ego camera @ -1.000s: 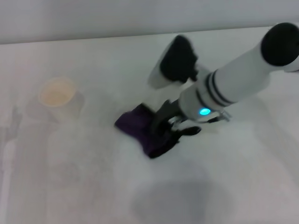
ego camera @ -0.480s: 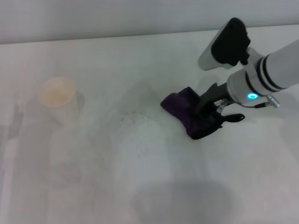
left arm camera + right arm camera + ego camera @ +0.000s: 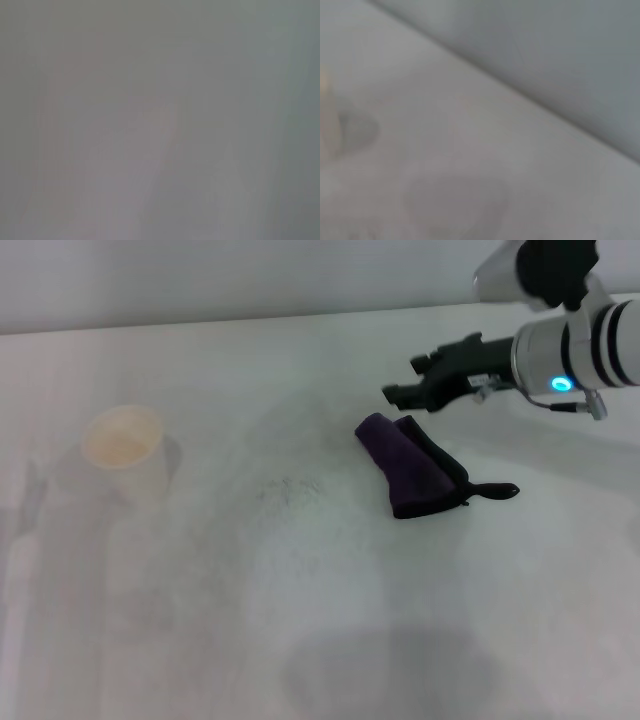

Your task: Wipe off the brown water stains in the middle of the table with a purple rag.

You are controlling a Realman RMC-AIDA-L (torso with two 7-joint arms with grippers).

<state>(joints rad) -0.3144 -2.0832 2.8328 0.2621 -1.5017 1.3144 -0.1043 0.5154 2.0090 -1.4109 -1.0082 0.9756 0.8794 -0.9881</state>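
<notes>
Right claw (image 3: 402, 380): lifted clear above the rag, fingers parted, holding nothing.
Purple rag (image 3: 410, 466): lying folded on the tabletop (image 3: 300, 640).
Paper cup (image 3: 122, 445): well apart, left.

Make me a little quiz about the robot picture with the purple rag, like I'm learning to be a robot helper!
1. True or false: the right hand is holding the purple rag.
2. What stands on the left part of the table? A) a paper cup B) a bottle C) a bowl
3. What colour is the rag's loop tail?

Key
1. False. The rag lies loose on the table, and the right hand is open, up beyond it and not touching it. The left hand is not in view.
2. A
3. Black
</notes>
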